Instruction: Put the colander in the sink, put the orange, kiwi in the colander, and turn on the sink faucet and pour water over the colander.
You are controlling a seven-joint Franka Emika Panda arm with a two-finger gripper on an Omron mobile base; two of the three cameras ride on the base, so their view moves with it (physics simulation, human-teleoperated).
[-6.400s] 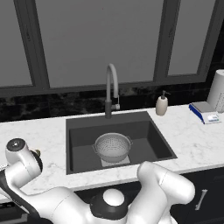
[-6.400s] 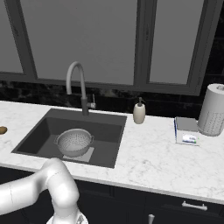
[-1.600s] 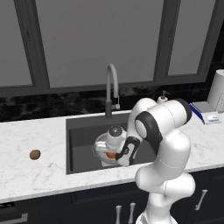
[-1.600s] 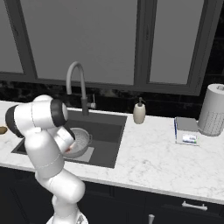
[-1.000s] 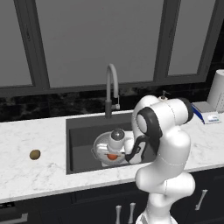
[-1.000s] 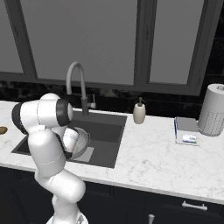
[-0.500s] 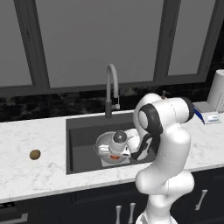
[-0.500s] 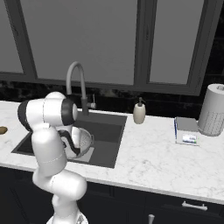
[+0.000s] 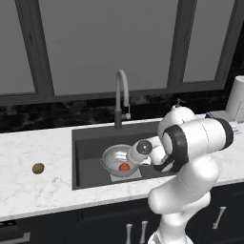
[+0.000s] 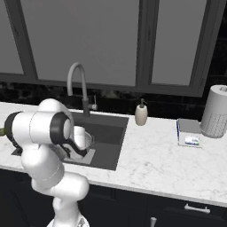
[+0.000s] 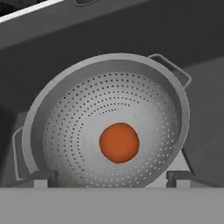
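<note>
The silver colander (image 9: 114, 161) (image 11: 105, 127) stands in the dark sink (image 9: 90, 147), over the pale drain plate. The orange (image 9: 124, 167) (image 11: 119, 142) lies at the bottom of the colander, touching nothing else. My gripper (image 11: 110, 178) hangs just above the colander's near rim, open, its fingertips (image 11: 41, 178) far apart with nothing between them. In the left base view my hand (image 9: 139, 151) is over the colander's right side. The kiwi (image 9: 38, 167) lies on the white counter well left of the sink. The grey gooseneck faucet (image 9: 121, 95) (image 10: 77, 82) rises behind the basin; no water runs.
A cream soap dispenser (image 10: 141, 114) stands right of the sink. Further right are a blue-and-white box (image 10: 189, 133) and a paper towel roll (image 10: 215, 111). My own arm (image 10: 44, 133) hides most of the colander in the right base view. Dark windows back the marble counter (image 9: 28, 190).
The gripper has opened and let go of the orange, which now rests in the colander. The hand has drawn slightly up and to the right.
</note>
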